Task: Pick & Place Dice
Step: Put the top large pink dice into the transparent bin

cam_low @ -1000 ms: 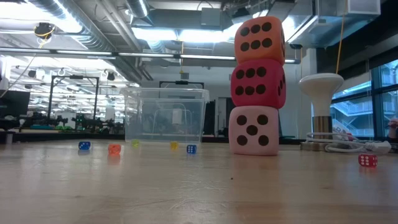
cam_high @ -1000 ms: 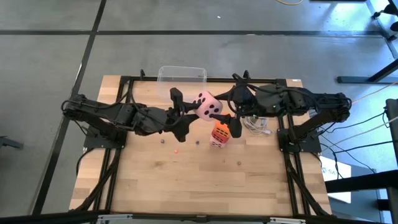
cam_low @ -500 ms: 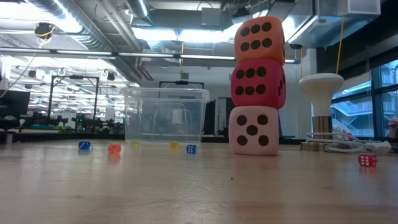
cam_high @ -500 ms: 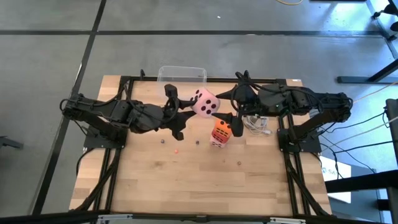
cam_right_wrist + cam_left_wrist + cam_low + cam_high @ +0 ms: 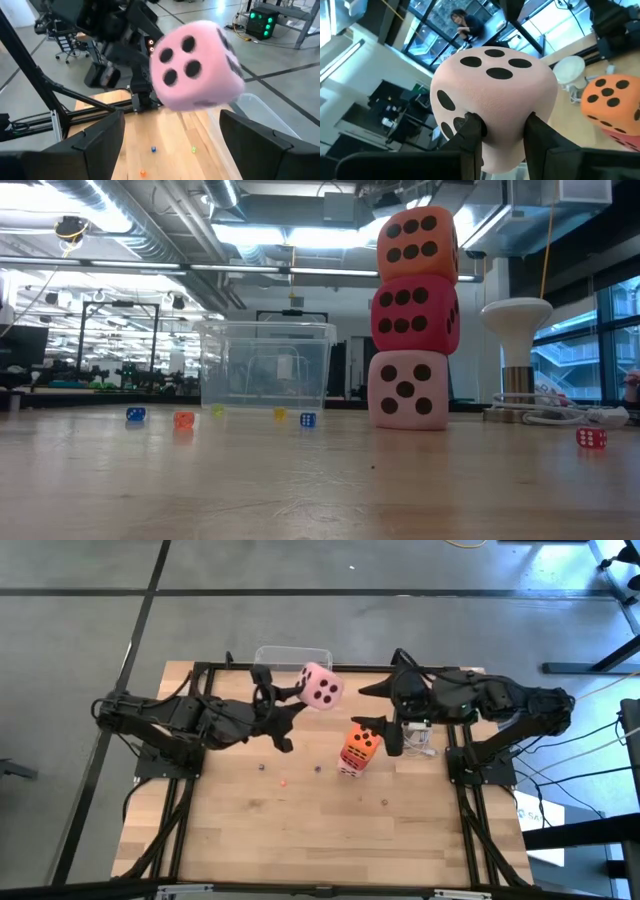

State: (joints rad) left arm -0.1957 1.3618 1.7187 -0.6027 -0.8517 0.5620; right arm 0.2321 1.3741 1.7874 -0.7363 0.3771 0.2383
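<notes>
Left end effector (image 5: pixel 283 703) clamped on the pink die (image 5: pixel 321 686), held aloft near the clear tub (image 5: pixel 291 658) at the tabletop (image 5: pixel 300 830) rear edge; fingers (image 5: pixel 470 131) pressed into the soft faces, visibly denting them. Right end effector (image 5: pixel 385 720) spread wide, empty, just beside the stack (image 5: pixel 357 750). Stack of three in the low view: orange die (image 5: pixel 417 247) on red die (image 5: pixel 415 316) on pale pink die (image 5: pixel 407 389), slightly staggered. Probably into the clear tub next. Best done by centring squarely above the clear tub, lowering level, easing open only once seated, retreating straight up. Right arm kept clear.
</notes>
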